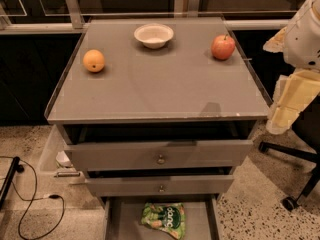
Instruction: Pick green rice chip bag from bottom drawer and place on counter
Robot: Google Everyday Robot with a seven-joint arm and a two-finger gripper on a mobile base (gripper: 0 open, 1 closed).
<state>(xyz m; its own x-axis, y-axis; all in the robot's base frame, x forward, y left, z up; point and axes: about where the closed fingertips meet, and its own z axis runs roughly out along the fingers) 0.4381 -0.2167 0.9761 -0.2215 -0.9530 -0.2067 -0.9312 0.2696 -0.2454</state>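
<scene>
The green rice chip bag (164, 220) lies flat on the floor of the open bottom drawer (125, 219), near the middle and just under the drawer above. The counter (165, 89) is the grey glossy top of the cabinet. My gripper (281, 116) hangs at the right edge of the view, beside the counter's right front corner. It is above counter height and well above and to the right of the bag. It holds nothing that I can see.
On the counter stand an orange (93, 60) at the left, a white bowl (153, 35) at the back and a red apple (223, 47) at the right. Two knobbed drawers (160, 156) are slightly open above the bottom one. A chair base (290, 156) stands to the right and a cable (30, 204) lies to the left.
</scene>
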